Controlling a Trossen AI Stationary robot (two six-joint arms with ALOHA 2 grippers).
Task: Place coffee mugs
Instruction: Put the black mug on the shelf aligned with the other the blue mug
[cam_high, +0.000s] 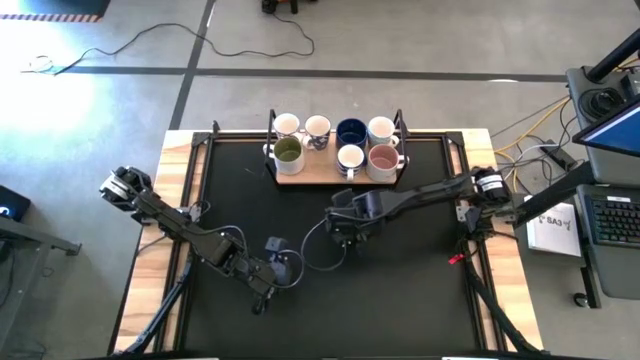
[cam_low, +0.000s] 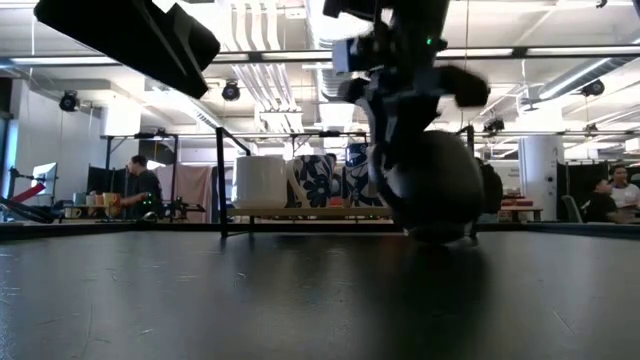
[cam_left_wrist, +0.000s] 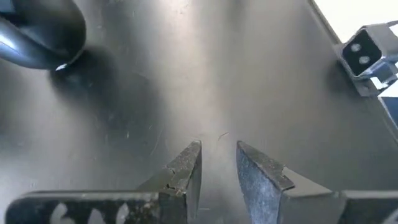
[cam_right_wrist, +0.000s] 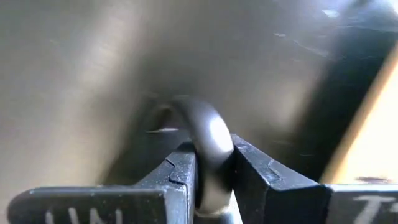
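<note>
A wooden tray (cam_high: 335, 179) with black end handles stands at the table's far middle. It holds several coffee mugs, among them an olive-green one (cam_high: 288, 152), a dark blue one (cam_high: 350, 131) and a pinkish one (cam_high: 383, 160). My right gripper (cam_high: 345, 230) is near the table's middle, in front of the tray, shut on another dark mug (cam_low: 435, 190) that hangs below it. My left gripper (cam_high: 282, 268) is nearer the front, left of it. Its fingers (cam_left_wrist: 186, 168) stand a little apart over bare mat with nothing between them. My right gripper pinches the dark mug's handle loop (cam_right_wrist: 210, 140) between its two fingers, coming from above and pointing steeply down. The mug body (cam_low: 435, 190) hangs below the fingers, low over the mat. Whether its bottom touches the table I cannot tell.
The grippers' own cables loop above the black mat between them. A white connector (cam_left_wrist: 367, 53) sits at the mat's edge. Bare wood borders (cam_high: 160, 230) run down both sides of the mat. A laptop (cam_high: 612, 215) stands off the table's right. People show in the room behind.
</note>
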